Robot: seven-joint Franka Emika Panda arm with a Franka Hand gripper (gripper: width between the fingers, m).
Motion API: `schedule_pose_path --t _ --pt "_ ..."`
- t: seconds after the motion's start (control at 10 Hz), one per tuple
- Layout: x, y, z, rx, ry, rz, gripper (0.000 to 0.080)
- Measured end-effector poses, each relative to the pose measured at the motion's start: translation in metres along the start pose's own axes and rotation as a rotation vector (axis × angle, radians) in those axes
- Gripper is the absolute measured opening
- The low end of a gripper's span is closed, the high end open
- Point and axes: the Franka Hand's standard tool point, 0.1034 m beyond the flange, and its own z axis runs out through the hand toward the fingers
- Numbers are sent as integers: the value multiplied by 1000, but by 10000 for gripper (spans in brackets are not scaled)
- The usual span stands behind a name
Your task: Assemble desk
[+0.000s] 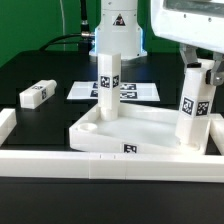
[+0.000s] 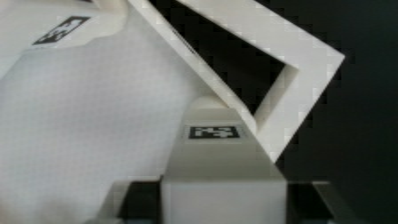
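Observation:
The white tray-like tabletop [image 1: 135, 132] lies in the middle, rim up. One leg block [image 1: 108, 85] stands upright in its far corner at the exterior view's left. My gripper [image 1: 198, 70] is shut on a second leg [image 1: 190, 108] and holds it nearly upright, with its lower end in the tabletop's corner at the exterior view's right. In the wrist view this leg [image 2: 222, 150], with its tag facing the camera, sits between my fingers [image 2: 139, 197] above the tabletop [image 2: 80, 120]. A third leg [image 1: 36, 94] lies loose at the exterior view's left. A fourth leg is out of view.
The marker board [image 1: 145, 92] lies flat behind the tabletop. A long white border rail [image 1: 100, 164] runs along the front, and another rail [image 1: 5, 125] stands at the exterior view's left. The arm's white base [image 1: 118, 35] stands at the back.

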Motion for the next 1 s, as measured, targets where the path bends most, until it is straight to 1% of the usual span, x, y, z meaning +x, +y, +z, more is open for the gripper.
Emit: schedule_pose_path --t 0.1,0.2,0.4,0.5,0.6,0.7,0.8,0.9,1.0 --pt "3 -2 0 23 -2 82 294" --pt "4 -2 0 33 -1 146 294" --pt "1 -3 0 32 -1 194 294" --pt "2 -3 0 32 -1 162 294" --pt "2 -2 1 28 1 156 464" --pt "3 0 1 -10 26 86 584" --pt "5 -2 0 -7 40 -13 584" --pt "5 -2 0 -9 39 -92 636" --pt "5 -2 0 -10 39 -164 646"
